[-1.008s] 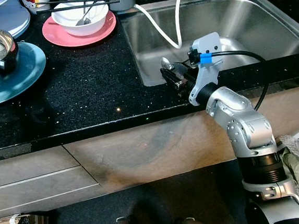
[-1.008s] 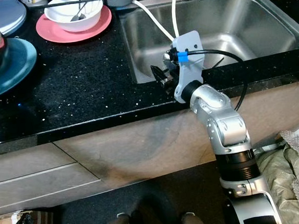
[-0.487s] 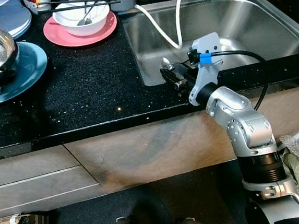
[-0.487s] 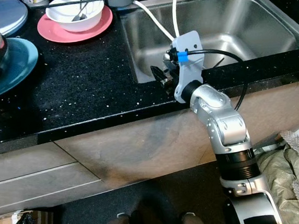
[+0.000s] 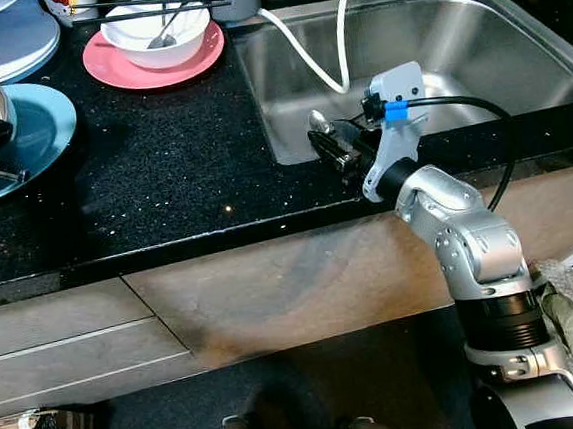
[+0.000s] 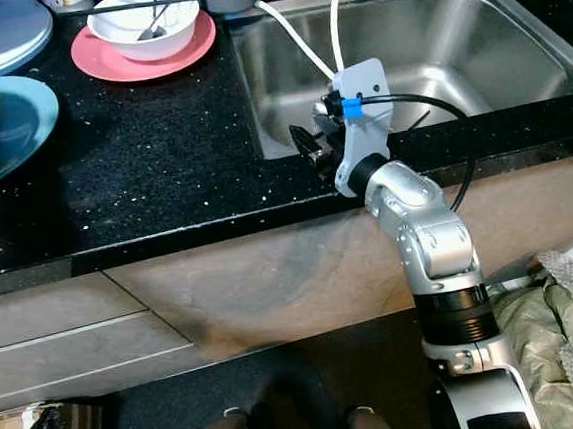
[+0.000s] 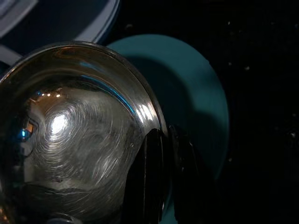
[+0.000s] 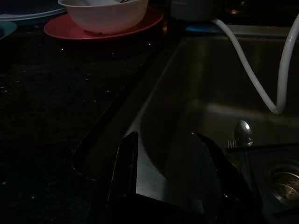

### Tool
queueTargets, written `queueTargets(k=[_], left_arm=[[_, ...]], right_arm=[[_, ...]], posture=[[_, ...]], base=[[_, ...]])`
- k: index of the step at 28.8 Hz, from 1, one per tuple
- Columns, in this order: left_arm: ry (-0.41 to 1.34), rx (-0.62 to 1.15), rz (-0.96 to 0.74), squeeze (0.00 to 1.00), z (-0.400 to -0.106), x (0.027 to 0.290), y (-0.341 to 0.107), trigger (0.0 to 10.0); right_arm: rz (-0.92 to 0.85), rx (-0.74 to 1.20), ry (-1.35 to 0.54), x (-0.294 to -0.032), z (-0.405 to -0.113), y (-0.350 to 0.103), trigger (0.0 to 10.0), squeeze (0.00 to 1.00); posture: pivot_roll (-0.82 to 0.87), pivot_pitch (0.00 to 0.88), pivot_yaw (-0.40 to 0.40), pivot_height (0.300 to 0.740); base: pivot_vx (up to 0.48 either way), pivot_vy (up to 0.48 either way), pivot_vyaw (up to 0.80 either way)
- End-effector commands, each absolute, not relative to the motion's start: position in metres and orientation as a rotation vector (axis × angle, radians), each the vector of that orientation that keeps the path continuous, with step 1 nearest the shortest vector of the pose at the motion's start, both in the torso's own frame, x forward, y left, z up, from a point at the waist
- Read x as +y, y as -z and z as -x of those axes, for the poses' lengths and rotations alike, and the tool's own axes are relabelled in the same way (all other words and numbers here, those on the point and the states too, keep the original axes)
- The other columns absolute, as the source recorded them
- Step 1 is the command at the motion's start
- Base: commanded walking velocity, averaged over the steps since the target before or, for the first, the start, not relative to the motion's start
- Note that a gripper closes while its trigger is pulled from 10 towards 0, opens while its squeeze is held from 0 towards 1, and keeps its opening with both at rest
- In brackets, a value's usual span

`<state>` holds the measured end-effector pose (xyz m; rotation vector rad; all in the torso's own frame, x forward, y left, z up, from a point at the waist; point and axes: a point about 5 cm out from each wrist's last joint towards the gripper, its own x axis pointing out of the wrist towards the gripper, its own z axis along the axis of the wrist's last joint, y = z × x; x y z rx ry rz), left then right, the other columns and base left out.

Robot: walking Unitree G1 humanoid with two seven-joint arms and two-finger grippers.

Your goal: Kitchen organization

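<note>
Left wrist view is showing the round, shiny stainless-steel bowl (image 7: 70, 135) with the left gripper (image 7: 161, 182) clamping its rim: one black finger (image 7: 150, 177) is sitting inside the bowl and the other outside, pressed together on the thin metal edge. The bowl is hanging over the flat teal plate (image 7: 196, 112), which is lying on the black speckled countertop (image 5: 181, 153); whether the bowl is touching the plate I cannot tell. So the bowl is held in the left fingers, and the left arm is by far the nearer one. Well apart, the right gripper (image 8: 168, 154) is hovering at the near edge of the stainless-steel sink (image 5: 472, 38), its fingers spread and gripping nothing, with a metal spoon (image 8: 243, 133) lying in the basin just beyond them. Further back, a white bowl (image 5: 160, 30) is resting on a pink plate (image 5: 113, 64).
</note>
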<state>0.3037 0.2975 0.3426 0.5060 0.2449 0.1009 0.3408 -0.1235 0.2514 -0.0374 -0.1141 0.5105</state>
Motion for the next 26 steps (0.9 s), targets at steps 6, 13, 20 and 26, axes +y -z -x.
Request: queueTargets(k=[6, 13, 20, 26], left_arm=[[-0.143, 0.088, -0.627, 0.00, -0.303, 0.298, -0.365, 0.0], [0.041, -0.257, -0.661, 0.00, -0.305, 0.253, -0.403, 0.0], [0.265, -0.366, -0.650, 0.00, -0.305, 0.215, -0.402, 0.0], [0.610, -0.433, -0.636, 0.00, -0.302, 0.165, -0.385, 0.0]], right_arm=[[0.025, -0.110, -0.503, -0.125, -0.341, -0.250, 10.0, 0.00], [0.014, -0.118, -0.498, -0.126, -0.341, -0.252, 10.0, 0.00], [0.003, -0.124, -0.485, -0.128, -0.342, -0.253, 10.0, 0.00], [-0.005, -0.138, -0.450, -0.133, -0.344, -0.256, 10.0, 0.00]], posture=[[0.08, 0.194, 0.013, 0.740], [0.08, 0.186, 0.016, 0.740], [0.08, 0.188, 0.015, 0.740], [0.08, 0.190, 0.016, 0.740]], base=[[0.000, 0.000, 0.00], [0.000, 0.000, 0.00], [0.000, 0.000, 0.00], [0.000, 0.000, 0.00]])
